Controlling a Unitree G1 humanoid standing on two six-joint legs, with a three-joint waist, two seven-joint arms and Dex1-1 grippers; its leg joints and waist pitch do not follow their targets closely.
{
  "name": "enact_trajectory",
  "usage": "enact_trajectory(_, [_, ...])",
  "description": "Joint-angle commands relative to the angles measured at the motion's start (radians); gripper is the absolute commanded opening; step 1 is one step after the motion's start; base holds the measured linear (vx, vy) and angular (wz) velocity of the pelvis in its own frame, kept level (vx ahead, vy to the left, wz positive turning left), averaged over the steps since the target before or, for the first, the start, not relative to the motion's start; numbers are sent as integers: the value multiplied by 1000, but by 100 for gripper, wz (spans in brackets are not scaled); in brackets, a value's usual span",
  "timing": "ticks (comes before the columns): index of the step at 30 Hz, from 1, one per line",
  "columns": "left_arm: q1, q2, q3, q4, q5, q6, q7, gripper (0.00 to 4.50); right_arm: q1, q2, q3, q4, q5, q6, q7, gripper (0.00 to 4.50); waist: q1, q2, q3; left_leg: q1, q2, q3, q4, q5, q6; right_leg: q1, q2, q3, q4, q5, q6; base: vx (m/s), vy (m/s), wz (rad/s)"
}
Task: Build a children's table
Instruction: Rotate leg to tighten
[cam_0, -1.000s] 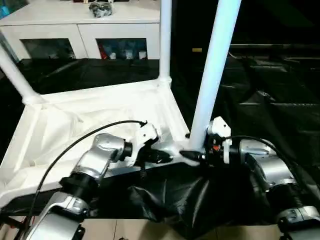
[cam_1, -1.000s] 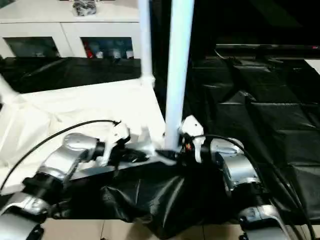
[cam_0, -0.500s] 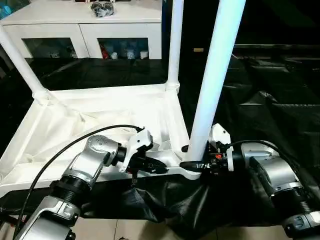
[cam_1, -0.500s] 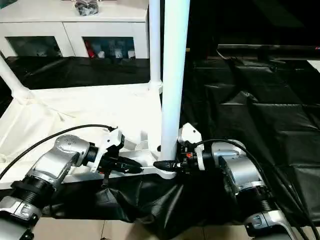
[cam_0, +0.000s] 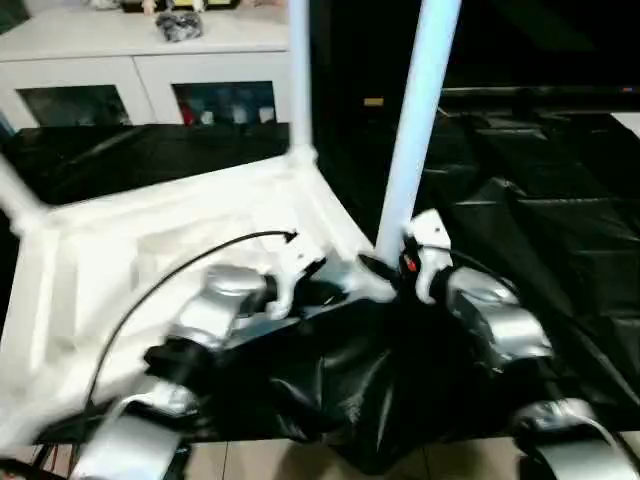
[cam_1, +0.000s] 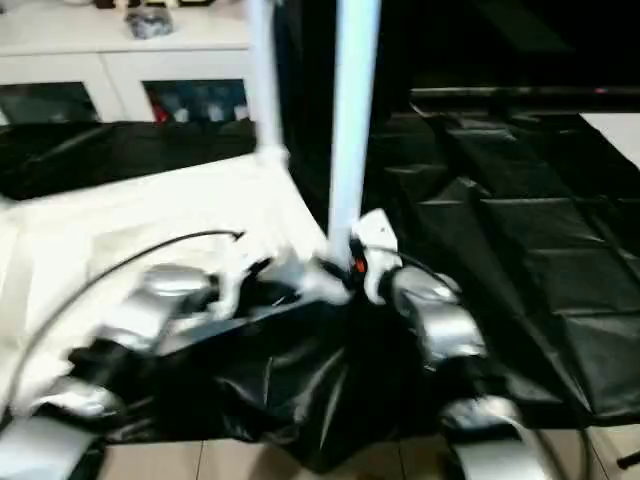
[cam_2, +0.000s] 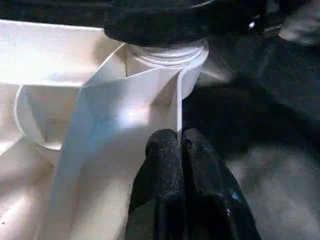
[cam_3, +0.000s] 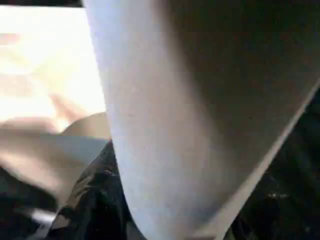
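Since a second ago the tabletop (cam_0: 170, 240) has swung round on the black sheet (cam_0: 560, 200), its near right corner now sitting further from the robot and nearer the middle of the head views, and both forearms have turned inward with it. The tabletop lies upside down, ribbed side up, with legs standing in its corner sockets: the near right leg (cam_0: 415, 130) rises straight up beside the right gripper (cam_0: 385, 268), the far right leg (cam_0: 298, 80) stands behind it, and a left leg (cam_0: 18, 195) leans out at the left edge. The left gripper (cam_2: 179, 142) is pinched tight on a thin upright rib of the tabletop just below the near right socket (cam_2: 167, 52). The right gripper is at the foot of the near right leg; its wrist view has the leg close against a black finger (cam_3: 92, 200), but whether it grips I cannot tell. Behind the sheet stands a white cabinet (cam_0: 150, 80) with glass doors.
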Motion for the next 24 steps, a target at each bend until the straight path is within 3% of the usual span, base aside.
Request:
enact_trajectory(1, [-60,-72,-6,-3,-11,-26,50,0,19,97,78,81,-15,40,-10,218,1,-8,-51,0,7,2,-71,-239,41,46,-36,29,-82,-269,-213,0,0,0])
enact_trajectory(5, [-64,-77,-8,15,-3,-51,49,0,2,115,64,116,-9,19,-5,218,0,-7,-52,-1,8,3,-70,-238,55,48,-37,28,-80,-246,-223,0,0,0])
enact_trajectory(6, [-63,-75,-11,16,-2,-59,44,0,-3,119,57,123,-1,18,1,262,0,-8,-51,1,8,3,-71,-253,58,47,-37,28,-83,-264,-223,0,0,0])
enact_trajectory(10, [-52,-64,-17,10,-5,-79,20,0,-13,114,46,126,24,24,38,284,-2,-9,-49,0,9,1,-74,-277,57,47,-38,27,-86,-309,-213,0,0,0])
enact_trajectory(13, [-36,-40,-27,-10,-13,-101,-35,0,-9,80,78,102,2,7,105,319,-4,-11,-51,-3,9,0,-73,-269,59,49,-38,28,-84,-298,-210,0,0,0])
enact_trajectory(17, [-21,-23,-32,-32,-21,-109,-83,0,3,48,107,73,-5,-21,186,324,-3,-12,-56,-3,11,2,-68,-213,77,52,-38,28,-74,-194,-243,0,0,0])
enact_trajectory(18, [-4,3,-42,-59,-33,-124,-149,0,21,6,131,26,14,-32,311,324,-1,-12,-60,-4,12,3,-63,-181,99,58,-38,28,-67,-124,-263,0,0,0])
enact_trajectory(20, [6,15,-47,-74,-42,-121,-180,0,32,-15,141,0,25,-33,363,324,1,-13,-58,-5,13,6,-62,-162,126,56,-38,29,-64,-79,-281,0,0,0])
enact_trajectory(23, [37,53,-64,-124,-69,-117,-277,0,68,-80,172,-83,57,-11,516,324,8,-13,-54,-1,16,8,-64,-182,130,55,-37,28,-66,-118,-282,0,0,0])
enact_trajectory(24, [37,53,-64,-124,-69,-117,-277,0,68,-80,172,-83,57,-11,516,324,17,-12,-51,0,20,9,-66,-200,124,53,-37,28,-67,-153,-275,0,0,0])
